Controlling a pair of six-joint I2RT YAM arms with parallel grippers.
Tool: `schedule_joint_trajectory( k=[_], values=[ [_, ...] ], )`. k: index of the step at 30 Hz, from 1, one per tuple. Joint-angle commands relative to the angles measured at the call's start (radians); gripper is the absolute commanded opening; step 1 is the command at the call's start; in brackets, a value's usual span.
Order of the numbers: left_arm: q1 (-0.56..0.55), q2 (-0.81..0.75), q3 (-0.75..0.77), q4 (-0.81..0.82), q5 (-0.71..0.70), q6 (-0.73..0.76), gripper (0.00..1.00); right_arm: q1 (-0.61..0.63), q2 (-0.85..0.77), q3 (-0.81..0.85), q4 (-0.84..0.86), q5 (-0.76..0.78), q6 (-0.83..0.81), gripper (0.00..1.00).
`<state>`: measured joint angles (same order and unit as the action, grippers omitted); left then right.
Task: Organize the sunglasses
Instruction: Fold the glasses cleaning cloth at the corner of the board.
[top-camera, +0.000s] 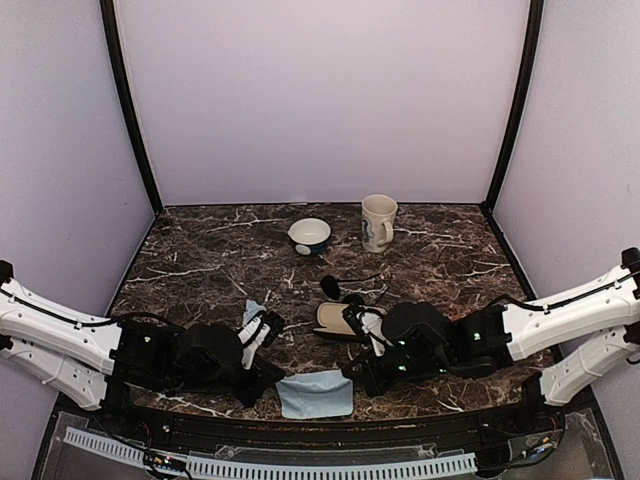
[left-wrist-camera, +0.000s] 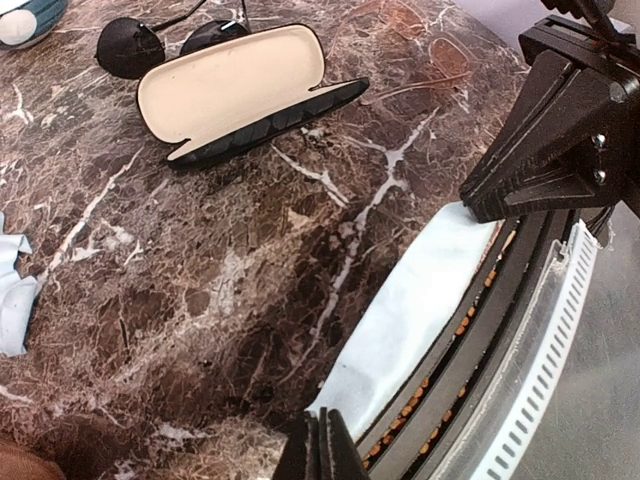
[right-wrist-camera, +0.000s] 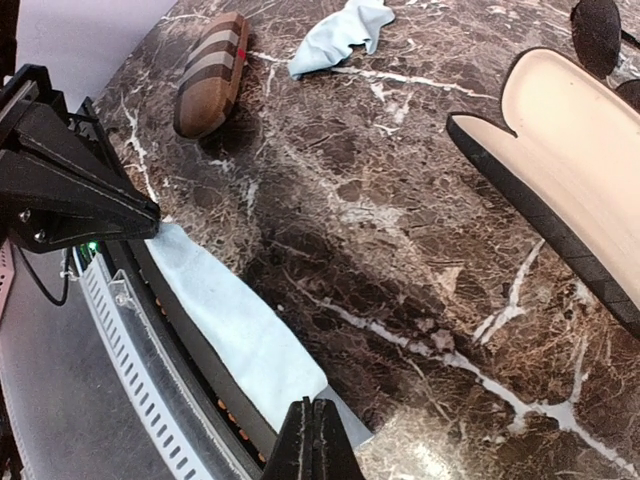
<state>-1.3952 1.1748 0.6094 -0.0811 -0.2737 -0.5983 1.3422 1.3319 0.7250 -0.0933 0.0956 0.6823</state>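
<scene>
Okay, both arms are moving. Left gripper (left-wrist-camera: 320, 452) is clenched on a light-blue cloth, low over the bare bench (left-wrist-camera: 200, 300) on the near side of the open case (left-wrist-camera: 235, 85). Right gripper (right-wrist-camera: 312, 442) is likewise pinched closed on the cloth's other corner, also on the near side of the case.

Sunglasses (left-wrist-camera: 130, 47) lie on the bench just behind the open case, on its far side from the arms. Lenses sit right at the lid edge; can't tell if they touch it. Their temple arms look unfolded, trailing away from the case.

Handling, my read:
- Very light, thin wire frame, so it'll bend under a hard squeeze.
- Lenses are curved and slick and likely to scratch. Keep the fingers off the lens faces.
- Best hold is the bridge between the lenses or a frame corner by the hinge, not mid-arm.
- They lie flat on hard marble, so come in low and expect them to skid.

The case's cream lining faces up, ready to receive. Brown striped case (right-wrist-camera: 212, 88) is shut, well to the left of the open case.
</scene>
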Motion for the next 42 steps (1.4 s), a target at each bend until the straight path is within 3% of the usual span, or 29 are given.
schedule_joint_trajectory(
  k=[1,12,42],
  values=[
    [0.035,0.019,-0.034,0.043,-0.045,0.009,0.00,-0.030,0.035,0.006,0.001,0.041,0.000,0.00],
    [0.139,0.128,-0.057,0.217,0.027,0.098,0.00,-0.116,0.132,0.029,0.068,-0.019,-0.087,0.00],
    [0.252,0.325,0.004,0.367,0.098,0.166,0.00,-0.246,0.304,0.127,0.059,-0.118,-0.218,0.00]
  ],
)
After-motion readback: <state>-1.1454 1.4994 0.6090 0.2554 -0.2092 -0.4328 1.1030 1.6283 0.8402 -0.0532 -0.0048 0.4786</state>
